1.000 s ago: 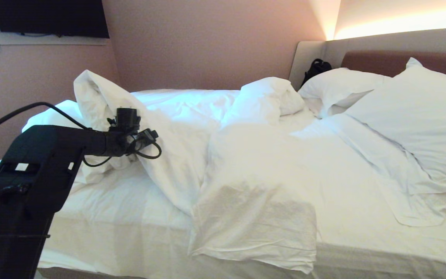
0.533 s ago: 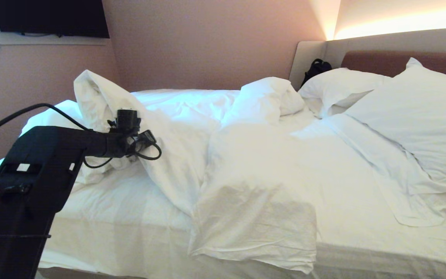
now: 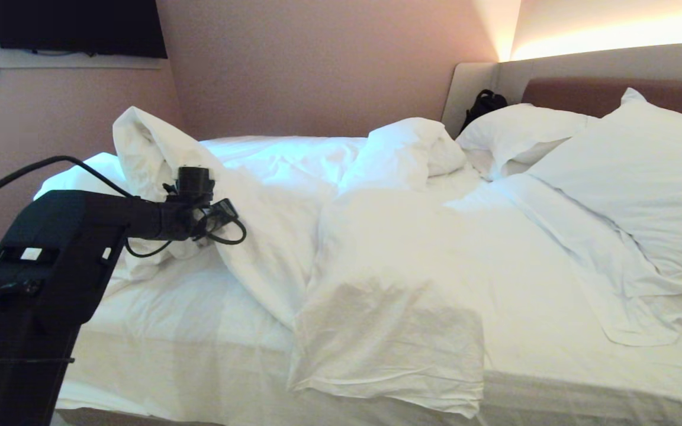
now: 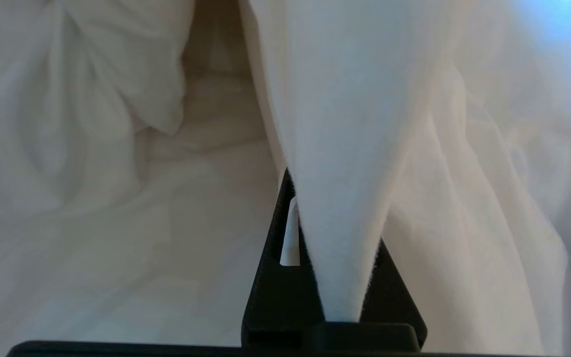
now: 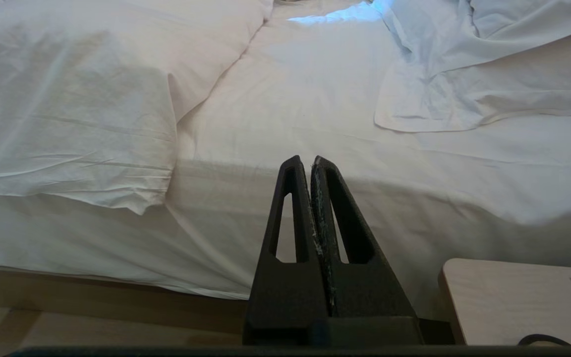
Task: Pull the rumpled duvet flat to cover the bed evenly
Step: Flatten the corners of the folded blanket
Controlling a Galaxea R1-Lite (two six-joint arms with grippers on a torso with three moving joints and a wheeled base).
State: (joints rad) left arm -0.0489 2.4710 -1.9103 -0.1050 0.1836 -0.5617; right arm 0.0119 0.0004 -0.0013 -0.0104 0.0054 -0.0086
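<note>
Currently, by label:
Left pincer (image 4: 337, 277): pressed together on a fold of the duvet (image 3: 270, 236); in the left wrist view the white cloth is seen pinched between the two black fingers (image 4: 270, 277) and rising away from them.
Left arm: seen at the left of the head view, reaching toward the bunched cloth at centre left; the pincer tip is hidden there by the wrist and cable.
Right pincer (image 5: 313, 163): pressed together with nothing between the fingers; it is held off the near side of the bed (image 5: 117, 292), pointing at the mattress edge, and is not seen in the head view.
Duvet: rumpled, heaped into a tall peak at the upper left of the head view, with a folded flap draped over the near bed edge at lower centre.
Pillows (image 3: 631, 177): two, lying at the upper right against the headboard (image 3: 578, 92).
Sheet (image 3: 187, 331): bared at the lower left of the head view.
Pale surface (image 5: 503, 297): a corner is seen at the lower right of the right wrist view.
</note>
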